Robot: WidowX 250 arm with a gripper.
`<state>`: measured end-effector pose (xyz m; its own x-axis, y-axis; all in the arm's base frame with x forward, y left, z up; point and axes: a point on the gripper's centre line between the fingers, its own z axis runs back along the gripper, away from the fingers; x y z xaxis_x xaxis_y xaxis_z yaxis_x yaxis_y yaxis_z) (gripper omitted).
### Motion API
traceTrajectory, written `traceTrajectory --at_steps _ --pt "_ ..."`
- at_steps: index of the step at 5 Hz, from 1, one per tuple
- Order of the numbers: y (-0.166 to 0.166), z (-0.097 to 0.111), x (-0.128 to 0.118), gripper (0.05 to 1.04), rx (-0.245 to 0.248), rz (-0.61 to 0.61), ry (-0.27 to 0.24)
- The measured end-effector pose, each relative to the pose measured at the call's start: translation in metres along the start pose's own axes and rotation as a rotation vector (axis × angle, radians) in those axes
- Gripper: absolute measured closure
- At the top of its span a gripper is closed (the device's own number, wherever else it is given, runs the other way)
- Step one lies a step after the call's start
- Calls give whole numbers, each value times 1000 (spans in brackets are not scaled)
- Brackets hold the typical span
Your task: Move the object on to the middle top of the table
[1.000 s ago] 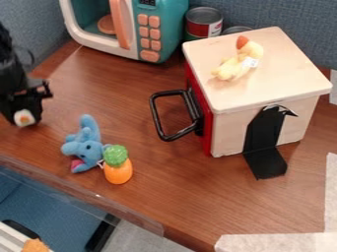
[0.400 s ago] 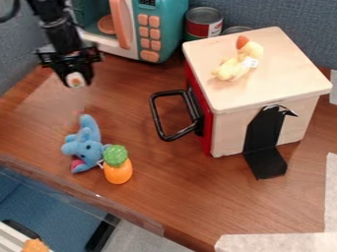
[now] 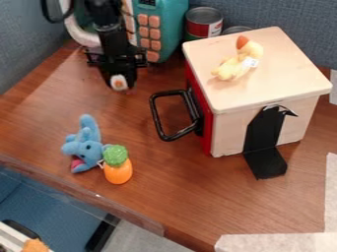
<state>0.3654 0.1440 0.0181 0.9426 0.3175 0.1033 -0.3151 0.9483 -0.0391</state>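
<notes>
Brown desk [image 3: 178, 202], blue-grey partition [image 3: 283, 17] behind. Gripper [image 3: 119, 78] hangs near desk's back edge, before toy microwave [image 3: 169, 27]. Fingers closed down on small white piece [image 3: 119, 83], orange centre; probably tip-held for easy release, raised to clear desk on way to top middle. Piece between fingertips, rounded end poking out below.

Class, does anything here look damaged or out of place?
Yes: on the near side of the wooden box, the black strip has a ragged top edge with pale bits showing, as if torn or peeling.
</notes>
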Motion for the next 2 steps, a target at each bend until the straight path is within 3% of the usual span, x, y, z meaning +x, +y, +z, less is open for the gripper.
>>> traceTrajectory --at_steps 1,2 --pt "3 -6 -5 210 65 24 4" --pt "5 -10 -13 65 136 9 28"
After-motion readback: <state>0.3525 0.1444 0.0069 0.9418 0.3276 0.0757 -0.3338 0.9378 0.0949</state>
